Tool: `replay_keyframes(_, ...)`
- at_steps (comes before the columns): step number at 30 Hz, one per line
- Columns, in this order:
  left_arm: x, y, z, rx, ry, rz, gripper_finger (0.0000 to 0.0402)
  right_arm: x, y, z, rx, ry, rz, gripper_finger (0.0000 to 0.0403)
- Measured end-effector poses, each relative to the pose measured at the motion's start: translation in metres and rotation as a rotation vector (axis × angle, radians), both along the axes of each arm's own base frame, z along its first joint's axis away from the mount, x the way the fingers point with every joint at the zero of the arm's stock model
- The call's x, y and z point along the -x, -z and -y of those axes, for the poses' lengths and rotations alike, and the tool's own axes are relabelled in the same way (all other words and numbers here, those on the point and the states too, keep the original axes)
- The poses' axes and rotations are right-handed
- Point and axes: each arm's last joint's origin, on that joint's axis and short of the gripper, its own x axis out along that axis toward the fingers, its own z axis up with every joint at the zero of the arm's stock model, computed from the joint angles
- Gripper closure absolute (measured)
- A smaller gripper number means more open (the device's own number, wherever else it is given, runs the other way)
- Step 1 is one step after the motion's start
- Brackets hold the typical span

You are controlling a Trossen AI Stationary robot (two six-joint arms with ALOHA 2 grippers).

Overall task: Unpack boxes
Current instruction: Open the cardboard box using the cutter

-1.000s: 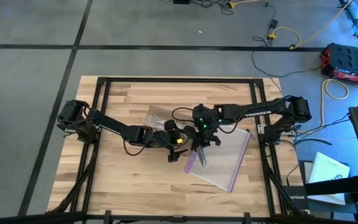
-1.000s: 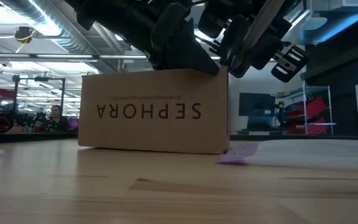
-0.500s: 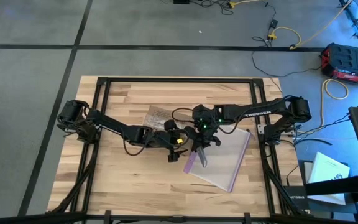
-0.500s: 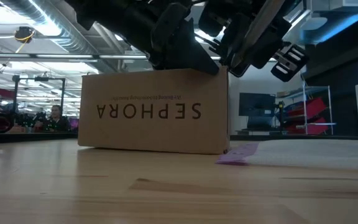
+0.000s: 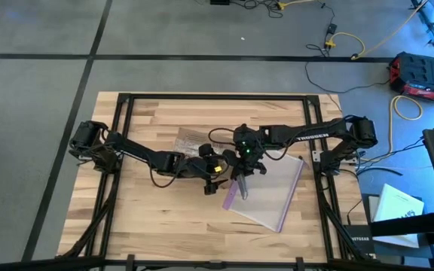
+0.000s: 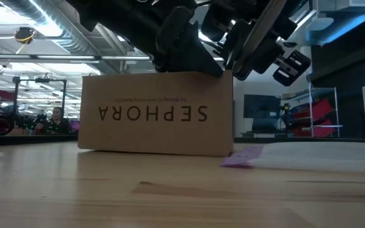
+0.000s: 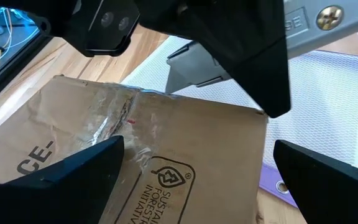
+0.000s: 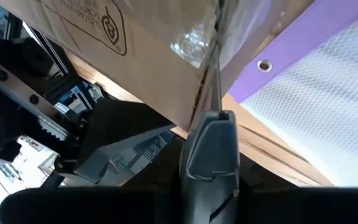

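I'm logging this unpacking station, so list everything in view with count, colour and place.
box: one, brown, SEPHORA lettering upside down, table middle.
clear bag: one, purple edge, beside the box, toward the right arm.
grey tool: one, in the right gripper, its thin blade at the box's taped seam.
table: one, pale wood.
toolbox: one, red and black, on the floor.
left gripper: open, at the box top.
right gripper: shut on the tool, at the box edge.
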Motion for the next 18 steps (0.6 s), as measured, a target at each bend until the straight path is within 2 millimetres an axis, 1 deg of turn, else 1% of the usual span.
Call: replay_keyframes(18, 0.0000, 0.0000, 0.0004, 0.003, 0.005, 0.000, 0.0002, -0.0004, 0.0009, 0.0009, 0.053, 0.028, 0.000, 0.0352)
